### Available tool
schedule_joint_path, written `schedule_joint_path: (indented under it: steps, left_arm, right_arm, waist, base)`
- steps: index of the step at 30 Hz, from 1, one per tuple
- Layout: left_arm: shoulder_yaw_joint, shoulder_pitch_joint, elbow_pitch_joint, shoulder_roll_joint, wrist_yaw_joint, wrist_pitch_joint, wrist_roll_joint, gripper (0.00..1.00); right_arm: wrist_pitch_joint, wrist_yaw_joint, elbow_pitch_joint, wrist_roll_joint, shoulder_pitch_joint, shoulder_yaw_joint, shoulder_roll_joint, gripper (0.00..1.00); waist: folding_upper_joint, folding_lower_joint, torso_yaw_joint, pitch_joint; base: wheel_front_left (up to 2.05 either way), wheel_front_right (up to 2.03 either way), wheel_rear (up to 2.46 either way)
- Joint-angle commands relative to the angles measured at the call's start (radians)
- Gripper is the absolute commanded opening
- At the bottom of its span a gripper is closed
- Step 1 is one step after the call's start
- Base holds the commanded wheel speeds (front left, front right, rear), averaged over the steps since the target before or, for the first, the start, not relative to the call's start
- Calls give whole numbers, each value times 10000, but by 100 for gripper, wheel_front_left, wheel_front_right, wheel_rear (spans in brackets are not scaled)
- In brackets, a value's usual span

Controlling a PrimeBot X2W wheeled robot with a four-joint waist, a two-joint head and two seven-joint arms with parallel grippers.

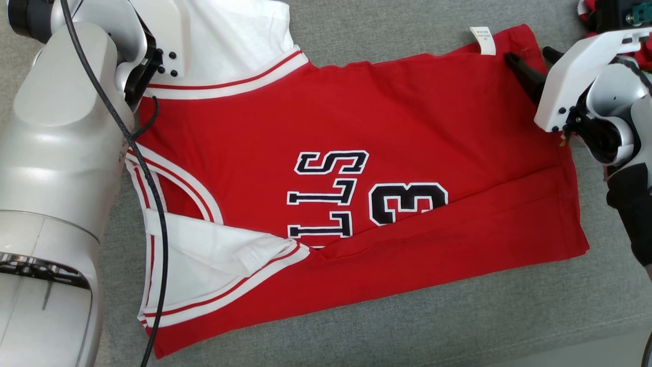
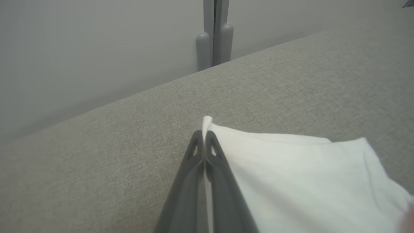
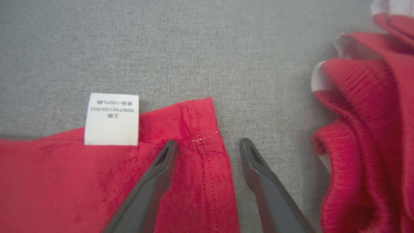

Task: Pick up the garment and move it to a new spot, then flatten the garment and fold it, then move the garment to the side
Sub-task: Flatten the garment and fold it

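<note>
The garment (image 1: 356, 153) is a red jersey with white trim and black lettering, spread on the grey cushion, its lower edge folded over. A white care label (image 1: 482, 40) sticks out at its far right hem. My right gripper (image 3: 208, 145) is open over that hem corner (image 3: 200, 129), one finger above the red cloth and the other above bare cushion. My left gripper (image 2: 203, 136) is shut on a fold of the garment's white fabric (image 2: 291, 174) at the far left. In the head view that grip is out of frame, past the top edge.
A second red and white cloth (image 3: 365, 129) lies bunched to the right of the hem corner. The grey cushion (image 1: 407, 326) extends in front of the garment. Beyond the cushion's far edge stands a grey post (image 2: 214, 35) against a pale wall.
</note>
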Motion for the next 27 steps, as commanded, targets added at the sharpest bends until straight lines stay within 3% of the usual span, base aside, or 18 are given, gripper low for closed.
schedule_joint_path:
  steps: [1,2,3,4,5,6,12,19,27]
  left_arm:
    - [-37,-137,-84,78,-8,30,17,0]
    - [-57,-120,-114,99,-9,34,17,0]
    - [-75,-102,-154,111,-10,42,6,0]
    - [-88,-82,-183,137,-10,52,-6,0]
    - [-105,-61,-216,172,9,34,-2,0]
    - [-115,-35,-260,214,40,-3,3,0]
    - [-146,52,-594,374,63,-327,-7,0]
    - [62,-36,-1385,649,128,-1575,-138,0]
    - [298,953,-2355,792,-16,-2416,-893,0]
  right_arm:
    - [-88,4,213,84,-149,141,-71,87]
    - [-178,4,280,84,-216,261,-107,83]
    - [-256,4,387,127,-272,337,-128,41]
    - [-313,4,482,167,-337,431,-132,18]
    - [-394,2,558,140,-422,532,-169,18]
    - [-435,2,625,177,-502,633,-188,0]
    - [-823,2,694,395,-938,943,-330,0]
    - [-2171,2,888,417,-1508,1001,-701,0]
    - [-2618,2,1030,1313,-984,1436,-935,0]
  waist:
    - [0,0,43,43]
    - [0,0,60,56]
    - [0,0,77,64]
    - [0,0,92,68]
    - [0,0,105,68]
    - [0,0,113,63]
    - [0,0,123,-6]
    - [0,0,234,-61]
    - [0,0,496,-375]
  base:
    - [0,0,0]
    - [0,0,0]
    - [0,0,0]
    - [0,0,0]
    - [0,0,0]
    - [0,0,0]
    - [0,0,0]
    - [0,0,0]
    - [0,0,0]
